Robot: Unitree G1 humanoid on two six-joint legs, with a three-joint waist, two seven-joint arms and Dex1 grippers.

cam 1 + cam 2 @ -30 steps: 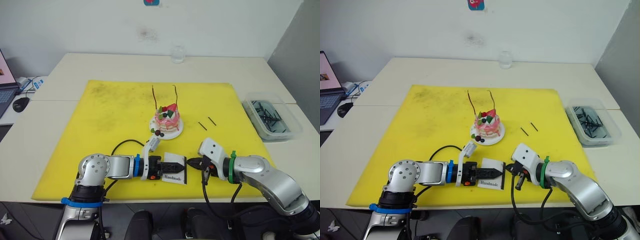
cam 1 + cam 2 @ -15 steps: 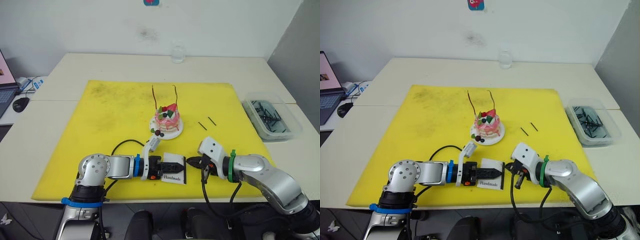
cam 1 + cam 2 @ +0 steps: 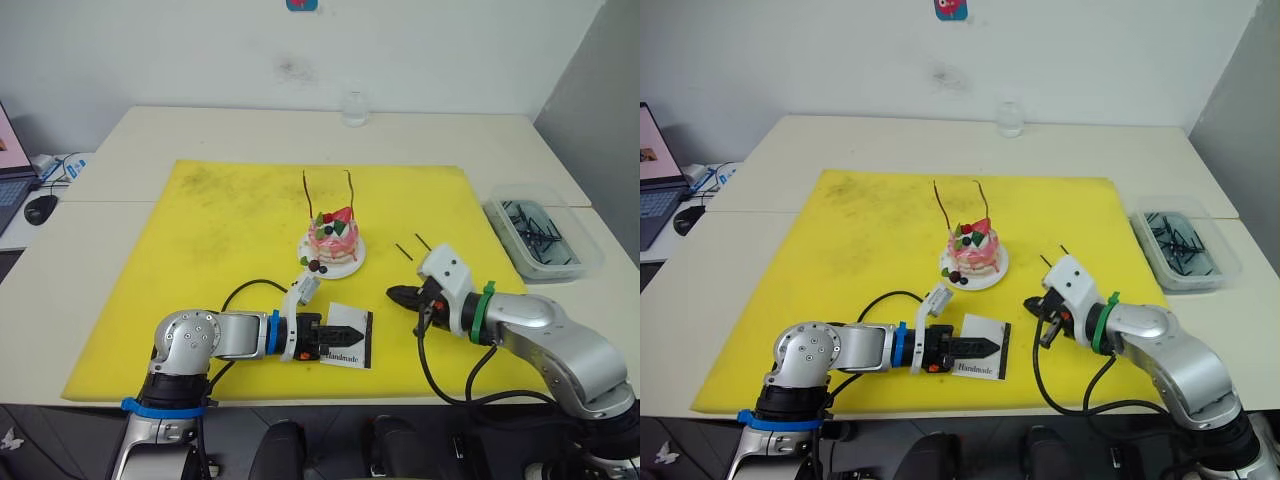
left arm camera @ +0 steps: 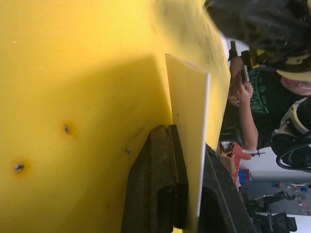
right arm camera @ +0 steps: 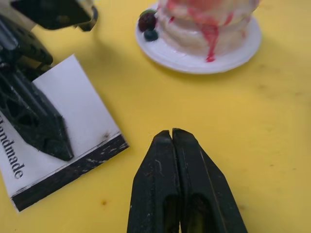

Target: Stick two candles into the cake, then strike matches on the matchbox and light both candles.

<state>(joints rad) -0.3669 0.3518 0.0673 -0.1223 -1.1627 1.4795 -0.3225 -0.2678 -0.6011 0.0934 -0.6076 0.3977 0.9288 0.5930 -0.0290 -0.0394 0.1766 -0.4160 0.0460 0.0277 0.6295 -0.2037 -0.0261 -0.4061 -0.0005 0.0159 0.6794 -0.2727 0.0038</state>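
The flat white "Handmade" matchbox [image 3: 347, 339] is clamped by the left tool [image 3: 335, 335] near the surface's front edge; the right tool [image 5: 173, 137] is closed, seemingly empty. A short dark match [image 3: 404, 251] should be pinched low, then dragged firmly along the black strip.

Clear bin [image 3: 545, 238] of dark bits, perhaps clips; glass [image 3: 354, 108] by wall.

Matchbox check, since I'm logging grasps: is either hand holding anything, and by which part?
The left hand is shut on the matchbox, pinching its flat faces across the middle. The right hand is shut, with nothing visible between its fingers.
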